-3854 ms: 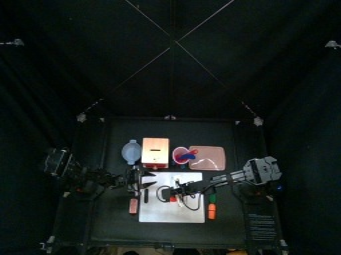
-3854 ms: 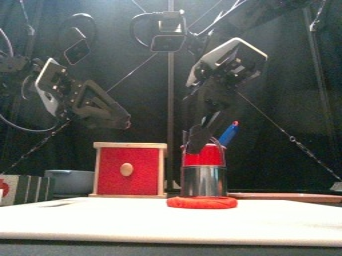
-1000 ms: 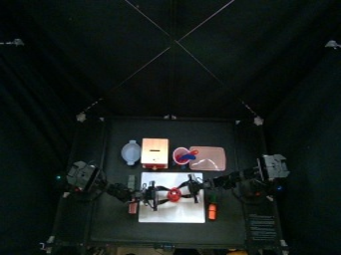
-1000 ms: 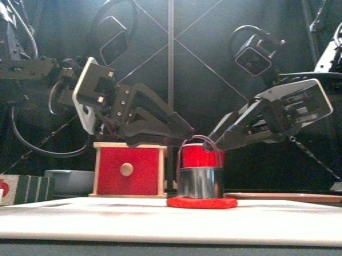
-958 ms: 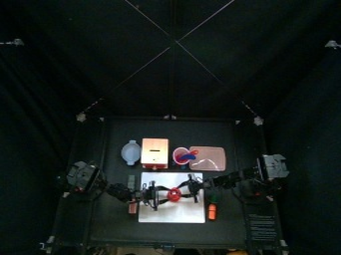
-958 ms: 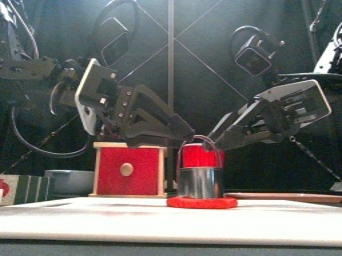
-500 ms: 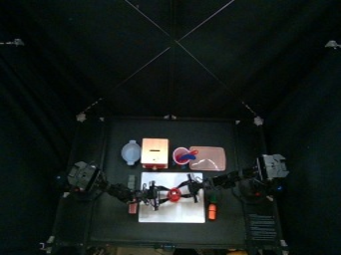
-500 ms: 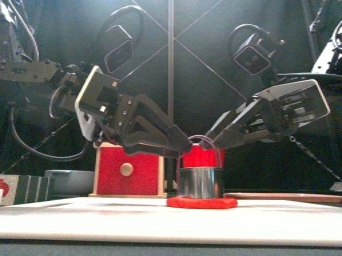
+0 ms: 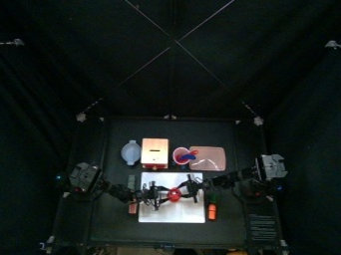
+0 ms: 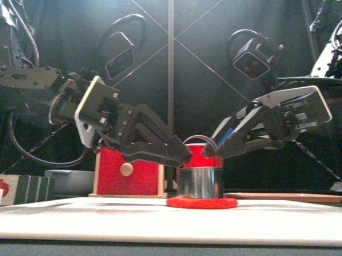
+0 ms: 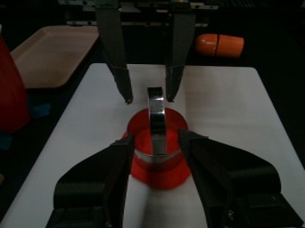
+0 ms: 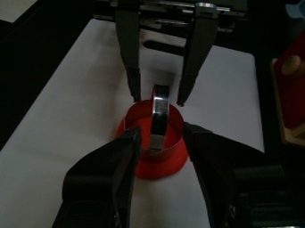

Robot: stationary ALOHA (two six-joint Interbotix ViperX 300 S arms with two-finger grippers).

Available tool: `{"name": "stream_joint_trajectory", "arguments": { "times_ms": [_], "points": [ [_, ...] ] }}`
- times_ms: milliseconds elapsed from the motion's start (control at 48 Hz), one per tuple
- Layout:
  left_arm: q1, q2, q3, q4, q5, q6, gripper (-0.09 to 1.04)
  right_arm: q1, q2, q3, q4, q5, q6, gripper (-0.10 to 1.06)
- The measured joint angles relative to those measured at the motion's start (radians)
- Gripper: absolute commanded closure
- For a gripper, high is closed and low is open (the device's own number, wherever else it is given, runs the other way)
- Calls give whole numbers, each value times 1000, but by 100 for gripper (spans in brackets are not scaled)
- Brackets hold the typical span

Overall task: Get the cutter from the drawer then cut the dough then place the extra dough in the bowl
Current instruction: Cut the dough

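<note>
Metal round cutter with a wire handle (image 10: 201, 183) stands on the flat red dough disc (image 10: 202, 202), between the spread jaws of the left gripper (image 11: 158, 142) and the right gripper (image 12: 158, 134). If one side squeezes first, I reckon the cutter tips or drags the dough across the white cutting board (image 9: 155, 213).

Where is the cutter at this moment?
In the front view, the cutter stands at centre on the red dough on the white cutting board, between the left tool and right tool.
</note>
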Motion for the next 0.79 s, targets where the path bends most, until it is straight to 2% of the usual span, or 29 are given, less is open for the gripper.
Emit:
{"name": "stream_joint_trajectory", "arguments": {
  "times_ms": [167, 333, 479, 792],
  "points": [
    [2, 2, -2, 11, 0, 2, 17, 0, 12, -9, -2, 0, 0, 26],
    [2, 2, -2, 25, 2, 2, 27, 2, 25, -15, -9, 0, 0, 36],
    [2, 3, -3, 26, 6, 2, 32, 3, 32, -18, -12, 2, 0, 40],
    [9, 20, -9, 25, 83, -6, 33, 2, 60, -21, -11, -6, 2, 45]
  ]
}}
